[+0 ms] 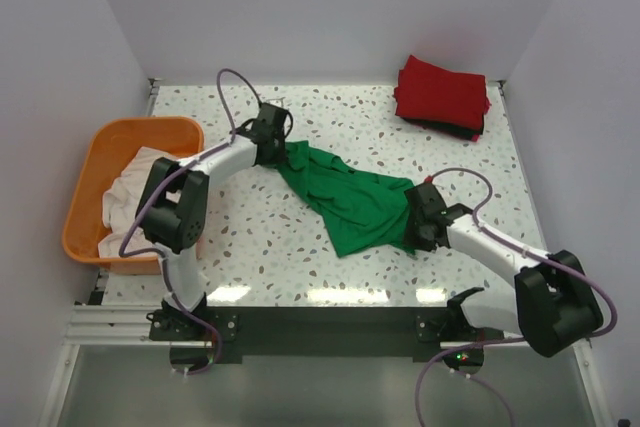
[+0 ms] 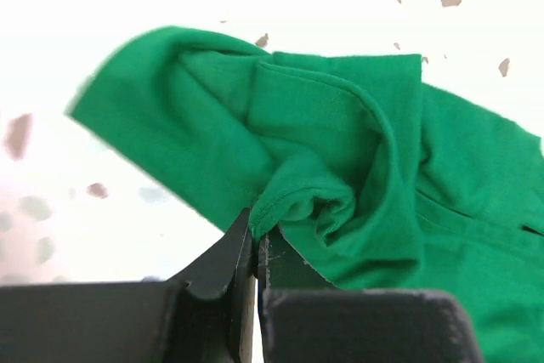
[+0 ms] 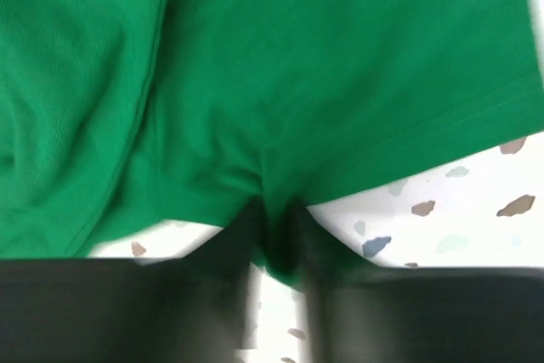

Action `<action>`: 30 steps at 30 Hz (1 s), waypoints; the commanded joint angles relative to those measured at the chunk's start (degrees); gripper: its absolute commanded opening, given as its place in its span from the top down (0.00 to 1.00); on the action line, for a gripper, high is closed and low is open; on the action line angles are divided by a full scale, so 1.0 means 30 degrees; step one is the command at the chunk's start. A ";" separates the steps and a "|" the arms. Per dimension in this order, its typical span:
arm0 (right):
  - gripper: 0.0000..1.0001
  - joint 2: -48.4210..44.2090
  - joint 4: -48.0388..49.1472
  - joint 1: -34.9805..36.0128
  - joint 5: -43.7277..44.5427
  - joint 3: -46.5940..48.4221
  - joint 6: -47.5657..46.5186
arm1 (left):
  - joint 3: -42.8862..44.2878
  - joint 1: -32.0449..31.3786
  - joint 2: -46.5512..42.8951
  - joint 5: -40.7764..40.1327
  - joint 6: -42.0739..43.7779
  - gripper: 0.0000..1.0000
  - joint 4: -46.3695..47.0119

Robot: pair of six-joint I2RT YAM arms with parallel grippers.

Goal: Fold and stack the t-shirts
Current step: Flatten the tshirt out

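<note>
Green cotton fills both wrist views: the green t-shirt (image 1: 345, 202) lies stretched in a rumpled diagonal across the middle of the speckled table (image 1: 250, 242), with a gripper at each end.

Nearest the arm bases, the right gripper (image 3: 276, 229) is closing on the shirt's near right hem. A small fold of cloth lies between its dark fingers. That view is blurred, but the fabric clearly runs into the closing jaws, with bare table showing just beside it.

Farther in, the left gripper (image 2: 253, 240) is clamped on the shirt's far left end. Its two black fingers meet on a bunched edge of hem, and the cloth gathers into soft folds right behind the tips.

At the left edge of the table stands an orange plastic basket (image 1: 85, 182), with the off-white t-shirt (image 1: 130, 192) crumpled inside it, partly hidden by the left arm.

At the far right corner, well apart from the green one, the red t-shirt (image 1: 440, 92) sits folded. It rests on the black t-shirt (image 1: 462, 131), of which only a dark edge shows beneath.
</note>
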 commanded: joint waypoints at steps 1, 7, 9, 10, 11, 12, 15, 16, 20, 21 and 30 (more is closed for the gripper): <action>0.86 0.0713 0.0438 0.0121 0.2096 0.0857 0.0609 | -0.0429 0.0269 -0.3137 -0.1787 0.0025 1.00 0.0996; 1.00 -0.1801 -0.4130 0.0091 0.7307 0.5598 0.0055 | -0.0724 0.0387 -0.7148 -0.3810 -0.0123 1.00 0.0175; 1.00 -0.3261 -0.5620 0.0091 0.9301 0.8137 -0.0588 | -0.0490 0.0416 -0.9052 -0.4338 -0.0210 1.00 -0.0059; 1.00 -0.3648 -0.6123 0.0062 0.9888 0.8996 -0.0765 | -0.0402 0.0445 -0.9697 -0.4600 -0.0385 1.00 -0.0206; 1.00 -0.4087 -0.6621 0.0062 1.0416 0.9903 -0.1231 | -0.0198 0.0445 -1.1037 -0.5154 -0.0445 1.00 -0.0410; 1.00 -0.4497 -0.7351 0.0033 1.1494 1.1682 -0.1554 | -0.0109 0.0445 -1.1689 -0.5421 -0.0504 1.00 -0.0557; 1.00 -0.5554 -0.9223 0.0062 1.3313 1.5693 -0.2581 | 0.0856 0.0503 -1.3771 -0.6855 -0.0913 1.00 -0.1581; 1.00 -0.5672 -0.9726 0.0033 1.3727 1.6699 -0.2931 | 0.1149 0.0504 -1.4153 -0.7178 -0.0943 1.00 -0.1845; 1.00 -0.4973 -1.2511 0.0062 1.5518 2.0601 -0.3488 | 0.2554 0.0504 -1.5472 -0.8615 -0.1119 1.00 -0.3279; 1.00 -0.4854 -1.3152 0.0033 1.5432 2.1476 -0.3636 | 0.2761 0.0504 -1.5591 -0.8501 -0.1061 1.00 -0.3486; 1.00 -0.5261 -1.3219 0.0033 1.1739 2.0841 -0.4604 | 0.2734 0.0504 -1.6617 -0.7737 -0.1148 1.00 -0.4367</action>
